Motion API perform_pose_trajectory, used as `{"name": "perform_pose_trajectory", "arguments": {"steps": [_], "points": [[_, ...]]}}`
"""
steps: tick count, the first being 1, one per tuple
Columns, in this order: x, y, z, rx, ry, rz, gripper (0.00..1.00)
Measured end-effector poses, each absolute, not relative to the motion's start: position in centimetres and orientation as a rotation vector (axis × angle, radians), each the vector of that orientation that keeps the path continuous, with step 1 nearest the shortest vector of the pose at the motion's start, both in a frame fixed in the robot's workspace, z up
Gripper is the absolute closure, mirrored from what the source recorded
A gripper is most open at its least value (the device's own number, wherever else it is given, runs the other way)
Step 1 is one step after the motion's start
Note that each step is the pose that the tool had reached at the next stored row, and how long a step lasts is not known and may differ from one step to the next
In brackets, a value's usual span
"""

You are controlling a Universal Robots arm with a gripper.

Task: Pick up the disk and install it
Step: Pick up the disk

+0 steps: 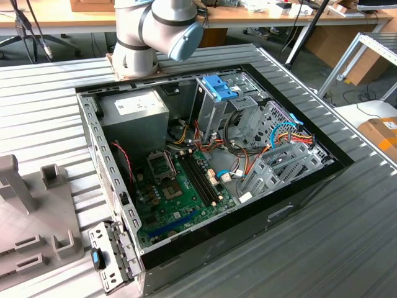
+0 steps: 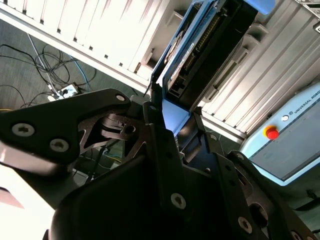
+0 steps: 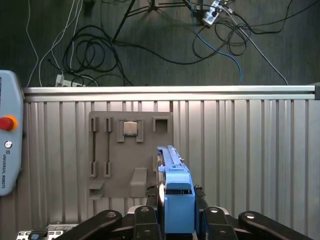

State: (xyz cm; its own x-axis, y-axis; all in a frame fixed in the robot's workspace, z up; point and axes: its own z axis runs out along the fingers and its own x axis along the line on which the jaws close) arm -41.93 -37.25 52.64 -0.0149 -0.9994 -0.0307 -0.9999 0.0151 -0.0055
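1. The gripper (image 3: 177,217) has its fingers closed on the disk (image 3: 172,165), which it holds edge-on by the blue frame, probably to suit a drive bay.
2. The disk is above the ribbed table (image 3: 250,150), near the grey holder (image 3: 131,150).
3. In the exterior view, the open computer case (image 1: 248,230) sits at the centre, with the arm base (image 1: 133,59) at its 12 o'clock.

Bench (image 1: 347,248): ribbed grey metal | open computer case (image 1: 298,198) sat mid-bench | grey fixture plate (image 1: 25,230) lay at the exterior view's left | arm base (image 1: 133,62) stood beyond the case.

Open-topped case (image 1: 248,231), tangled cables (image 1: 290,133) just beside the tall grey cage (image 1: 208,115)
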Motion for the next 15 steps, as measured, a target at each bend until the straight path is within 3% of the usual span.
{"name": "perform_pose_trajectory", "arguments": {"steps": [15], "points": [[-38.3, -37.0, 52.6, -2.187, 2.22, 0.027, 0.64]]}}
